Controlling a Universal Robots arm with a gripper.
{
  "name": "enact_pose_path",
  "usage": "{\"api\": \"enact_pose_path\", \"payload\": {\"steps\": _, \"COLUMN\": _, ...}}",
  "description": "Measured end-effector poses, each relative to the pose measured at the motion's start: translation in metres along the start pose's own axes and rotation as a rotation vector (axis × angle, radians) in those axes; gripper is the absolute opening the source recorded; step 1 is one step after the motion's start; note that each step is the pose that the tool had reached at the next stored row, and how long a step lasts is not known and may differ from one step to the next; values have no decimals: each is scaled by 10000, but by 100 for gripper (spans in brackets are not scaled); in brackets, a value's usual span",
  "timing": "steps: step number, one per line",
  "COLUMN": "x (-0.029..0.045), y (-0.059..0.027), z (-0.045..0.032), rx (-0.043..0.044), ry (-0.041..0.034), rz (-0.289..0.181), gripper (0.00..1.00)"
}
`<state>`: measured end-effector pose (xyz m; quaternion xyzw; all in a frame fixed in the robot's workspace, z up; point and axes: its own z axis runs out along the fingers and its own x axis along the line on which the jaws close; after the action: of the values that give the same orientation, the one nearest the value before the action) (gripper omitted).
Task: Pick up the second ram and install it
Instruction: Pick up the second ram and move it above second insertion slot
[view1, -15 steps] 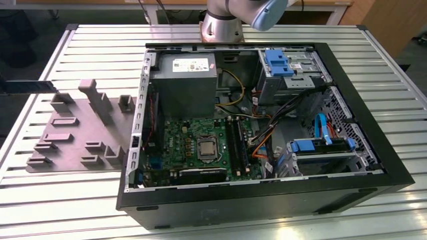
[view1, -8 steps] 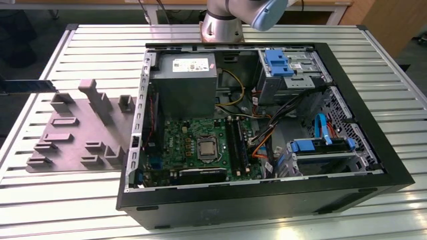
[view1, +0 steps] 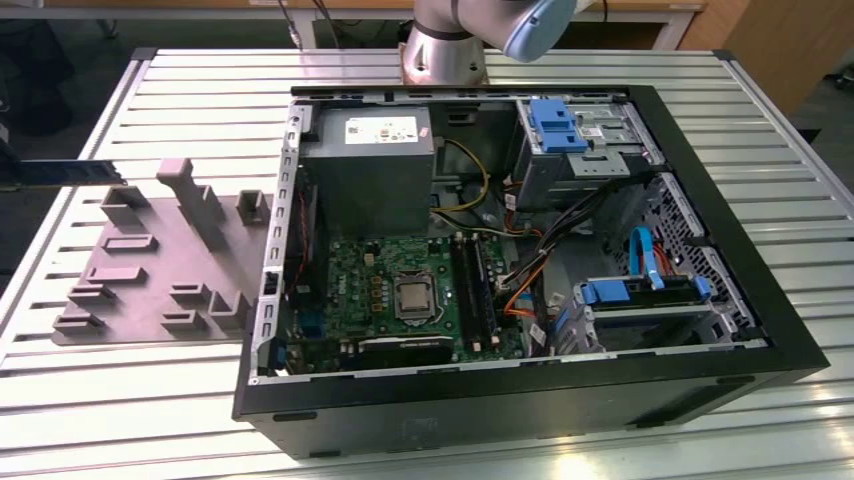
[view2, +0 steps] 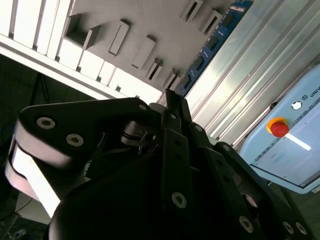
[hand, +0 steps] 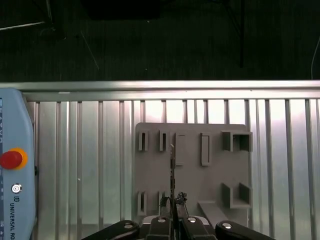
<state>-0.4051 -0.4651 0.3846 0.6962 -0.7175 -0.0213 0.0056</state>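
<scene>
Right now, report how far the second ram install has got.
Done: the second ram is picked up, and the end effector is shut on it. In hand: the stick is held by the gripper, outside the computer case. Left: it is not yet in the memory slots on the motherboard.

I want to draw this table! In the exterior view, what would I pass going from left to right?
the second ram → grey fixture plate → green motherboard → blue drive bracket
</scene>
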Motion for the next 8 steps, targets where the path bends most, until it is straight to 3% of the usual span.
{"api": "enact_pose_path", "payload": {"steps": 8, "x": -1, "y": -39, "z": -6, "rx": 1, "ry": -2, "rz": 60, "gripper": 14}}
